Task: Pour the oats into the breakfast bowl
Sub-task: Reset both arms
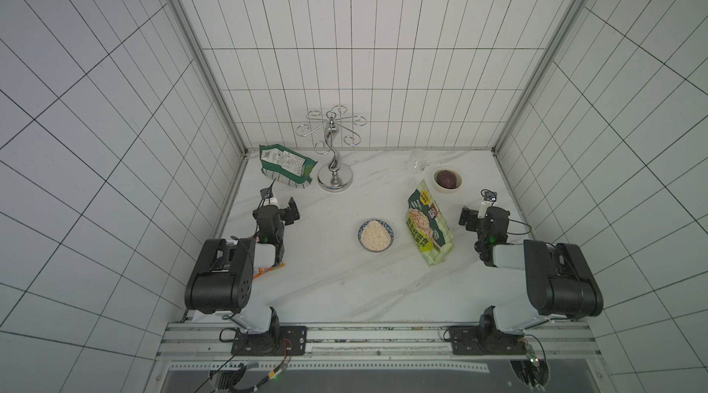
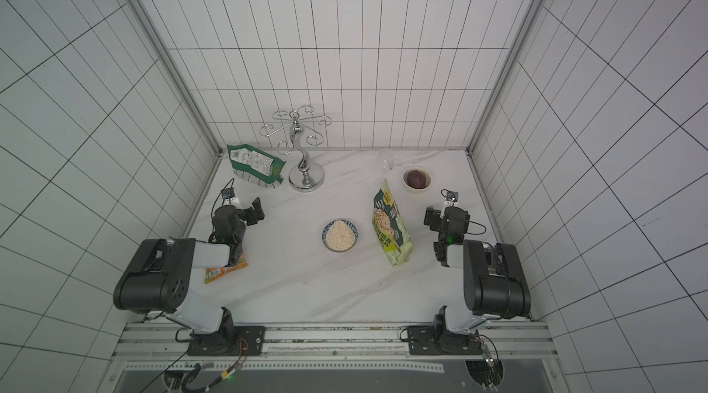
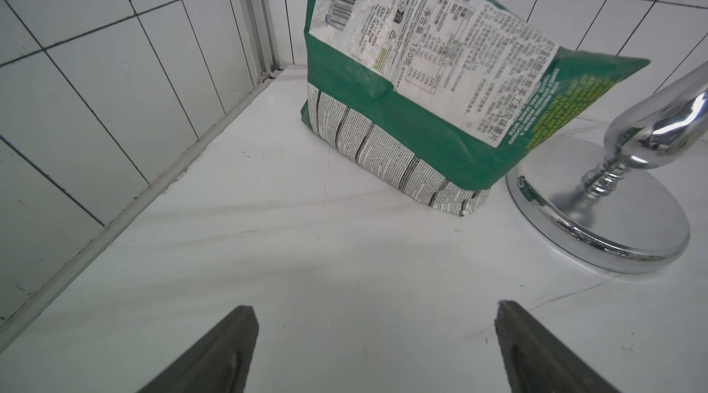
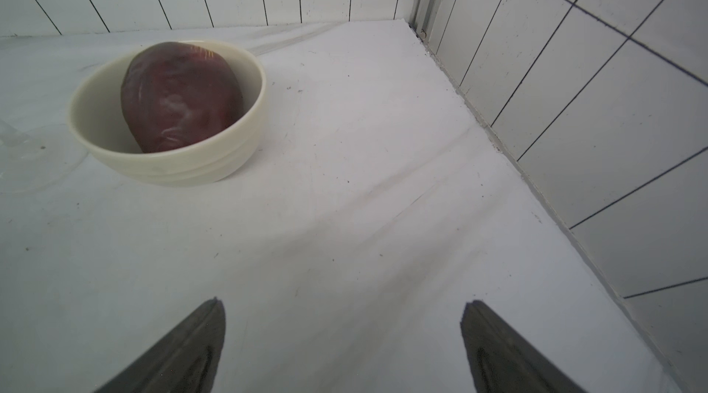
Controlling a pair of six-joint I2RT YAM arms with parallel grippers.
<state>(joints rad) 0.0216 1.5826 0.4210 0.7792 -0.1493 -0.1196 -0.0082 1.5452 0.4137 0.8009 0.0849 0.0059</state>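
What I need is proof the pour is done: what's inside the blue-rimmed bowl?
A mound of pale oats fills the bowl in both top views. Its inner floor is covered by the oats, so anything beneath cannot be seen.

1. The oats [image 1: 376, 240] are pale beige; the breakfast bowl [image 1: 359, 236] holding them has a dark blue rim.
2. The pouch [image 1: 429, 230], at the bowl's 3 o'clock, is light-green checkered, with a dark green panel, a beige oat picture and a small red logo.
3. The bag [image 3: 383, 130] is darker green, with a white printed label and black-and-white text bands.
4. The stand [image 1: 334, 180] is shiny chrome.
5. The small bowl [image 4: 168, 171] is plain cream-white; the rounded thing [image 4: 180, 100] inside is dark red.
6. The desk [image 1: 325, 280] is white marble with faint grey veins.
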